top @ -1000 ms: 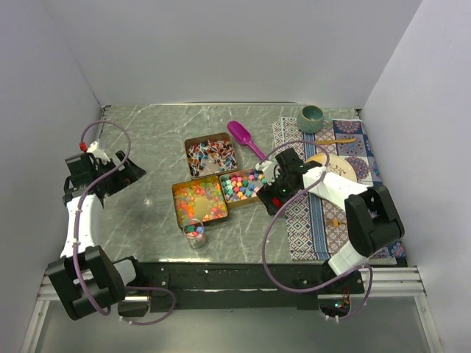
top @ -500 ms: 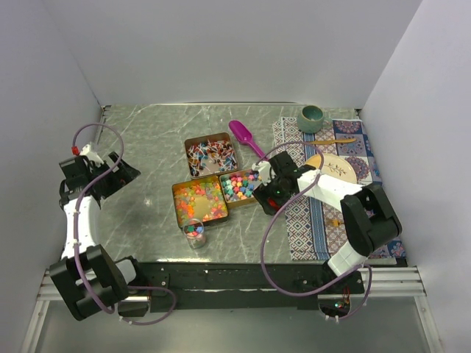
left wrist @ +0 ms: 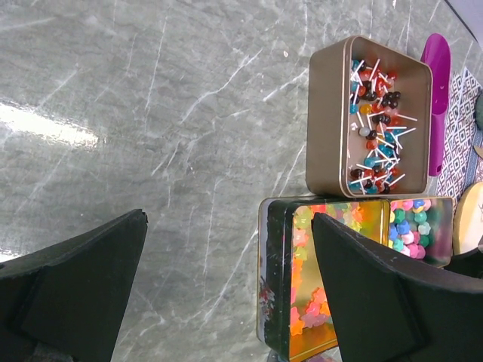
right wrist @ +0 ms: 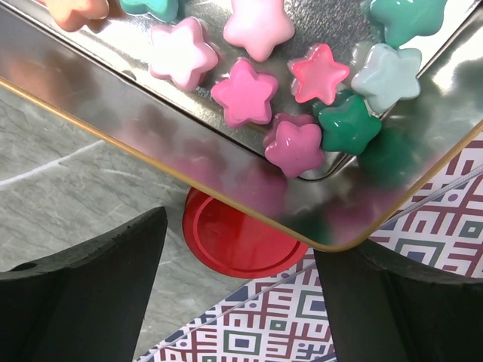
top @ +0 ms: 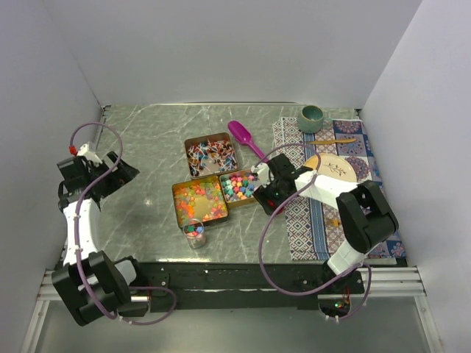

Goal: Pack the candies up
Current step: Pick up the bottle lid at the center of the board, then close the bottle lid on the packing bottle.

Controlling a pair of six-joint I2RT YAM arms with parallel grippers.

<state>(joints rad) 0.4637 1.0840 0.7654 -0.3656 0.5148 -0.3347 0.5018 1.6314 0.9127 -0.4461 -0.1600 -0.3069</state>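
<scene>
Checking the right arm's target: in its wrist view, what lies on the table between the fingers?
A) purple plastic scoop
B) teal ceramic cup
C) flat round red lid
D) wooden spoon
C: the flat round red lid lies by the corner of the gold tin of star-shaped candies.

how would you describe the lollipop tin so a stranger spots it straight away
On the grey marble table, three gold tins sit clustered. The lollipop tin is the rear one, left of the purple scoop. Only its sweets have thin white sticks; the two tins before it hold orange jellies and pastel stars.
</scene>
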